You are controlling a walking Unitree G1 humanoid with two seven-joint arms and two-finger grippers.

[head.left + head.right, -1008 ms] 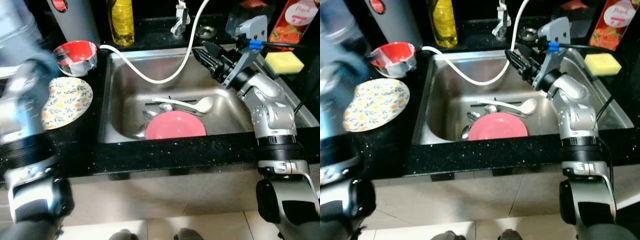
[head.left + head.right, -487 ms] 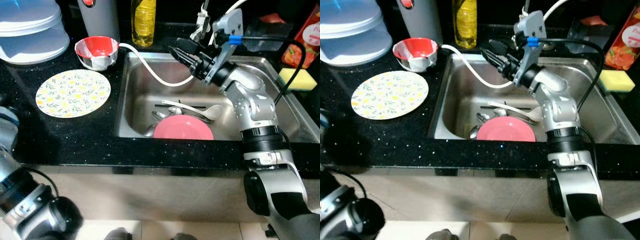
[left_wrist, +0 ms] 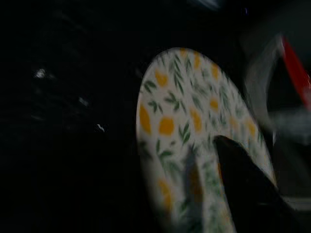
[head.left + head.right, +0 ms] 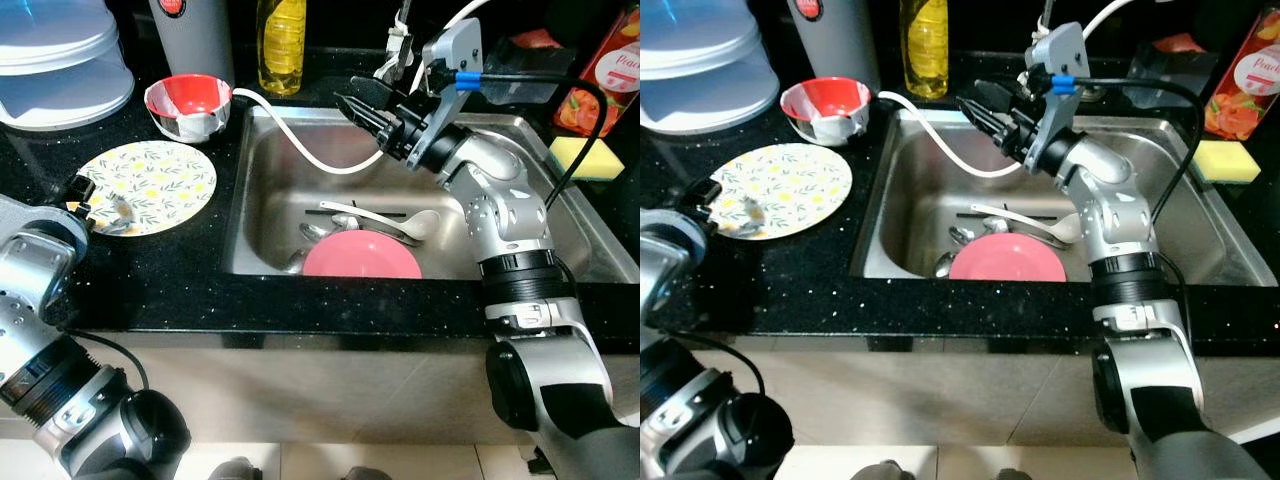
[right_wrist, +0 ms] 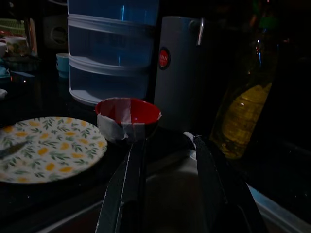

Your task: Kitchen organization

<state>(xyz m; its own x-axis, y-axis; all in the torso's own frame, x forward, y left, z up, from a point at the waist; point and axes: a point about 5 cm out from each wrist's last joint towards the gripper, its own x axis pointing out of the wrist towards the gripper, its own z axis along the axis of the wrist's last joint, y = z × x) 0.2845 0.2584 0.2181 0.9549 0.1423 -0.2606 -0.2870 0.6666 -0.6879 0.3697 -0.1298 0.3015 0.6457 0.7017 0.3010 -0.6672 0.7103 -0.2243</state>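
Floral plate (image 4: 150,185) lies flat on the table left of the sink (image 4: 250,200); left pincer (image 4: 100,207), nearer arm, sits at its near-left rim, finger state indeterminable. Right pincer (image 4: 362,105), fingers apart, hovers over the sink's rear edge, pointing toward the red bowl (image 4: 188,104).

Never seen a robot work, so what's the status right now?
Left pincer at floral plate. Right pincer open above sink, white hose just beneath.

Head views bright and sharp; wrist views dim, perhaps motion-blurred.
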